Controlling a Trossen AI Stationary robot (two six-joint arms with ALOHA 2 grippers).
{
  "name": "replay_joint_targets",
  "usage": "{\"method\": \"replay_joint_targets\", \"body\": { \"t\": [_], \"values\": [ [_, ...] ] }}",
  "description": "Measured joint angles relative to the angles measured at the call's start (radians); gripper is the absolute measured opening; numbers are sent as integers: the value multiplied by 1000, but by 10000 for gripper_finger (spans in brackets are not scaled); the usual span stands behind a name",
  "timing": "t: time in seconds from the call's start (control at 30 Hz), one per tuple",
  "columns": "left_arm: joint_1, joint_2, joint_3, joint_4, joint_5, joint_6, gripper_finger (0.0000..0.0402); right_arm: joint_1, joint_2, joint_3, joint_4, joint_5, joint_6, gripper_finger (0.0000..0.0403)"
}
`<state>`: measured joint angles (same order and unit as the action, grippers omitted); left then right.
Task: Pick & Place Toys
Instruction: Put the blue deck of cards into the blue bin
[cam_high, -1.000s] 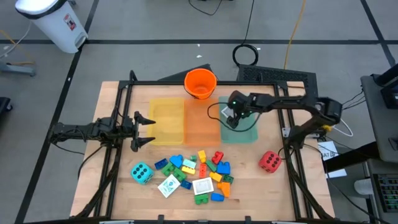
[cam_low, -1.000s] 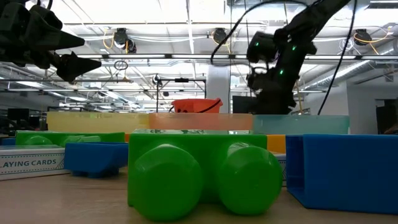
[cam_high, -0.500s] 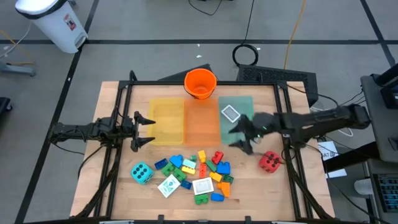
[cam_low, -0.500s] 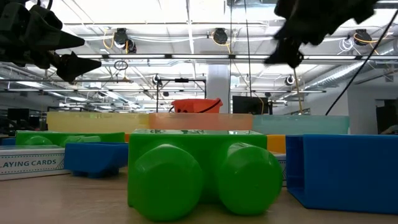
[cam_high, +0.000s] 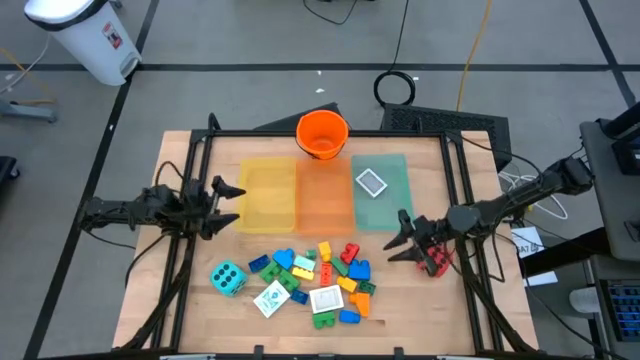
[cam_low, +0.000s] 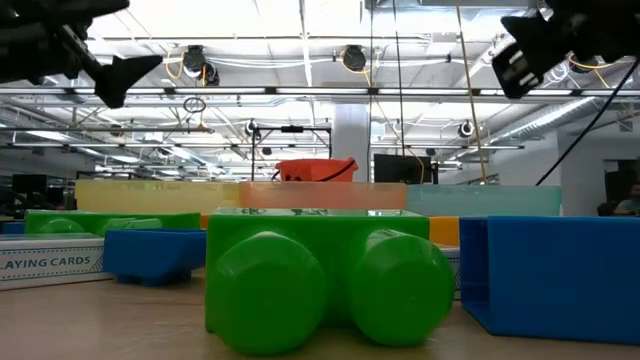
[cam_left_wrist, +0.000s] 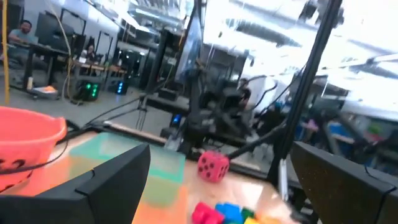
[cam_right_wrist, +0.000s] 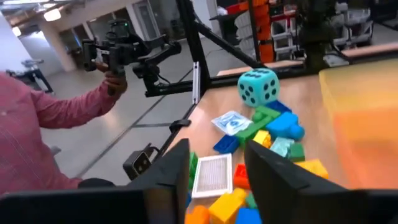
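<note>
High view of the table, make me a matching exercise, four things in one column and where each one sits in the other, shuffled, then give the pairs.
Things:
1. teal die
2. red die
3. white card pack
4. orange bucket

Places:
A. lying in the green tray
B. at the table's far edge, beyond the trays
C. left of the brick pile
D. right next to the right gripper, on the table's right side

Pairs: 1-C, 2-D, 3-A, 4-B
</note>
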<state>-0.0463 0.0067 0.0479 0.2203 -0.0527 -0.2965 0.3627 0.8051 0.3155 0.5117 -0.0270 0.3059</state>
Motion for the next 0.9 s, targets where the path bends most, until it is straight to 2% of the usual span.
{"method": "replay_joint_targets", "body": {
  "t": [0.13,0.3,0.47,0.63,0.77,0.9],
  "values": [
    [0,0,0,14,-8,-13,392,13,-57,-64,3,5,7,59],
    [0,0,0,15,-90,-125,392,11,-107,-165,122,31,22,7],
    [0,0,0,21,-108,-164,392,11,-129,-237,231,29,38,15],
    [-5,9,10,20,-28,-280,392,11,-132,-248,260,27,49,22],
    [-77,159,88,12,-38,-288,392,11,-133,-250,264,26,49,21],
    [-203,477,260,-78,-82,-271,392,11,-132,-251,263,26,49,15]
  ]
}}
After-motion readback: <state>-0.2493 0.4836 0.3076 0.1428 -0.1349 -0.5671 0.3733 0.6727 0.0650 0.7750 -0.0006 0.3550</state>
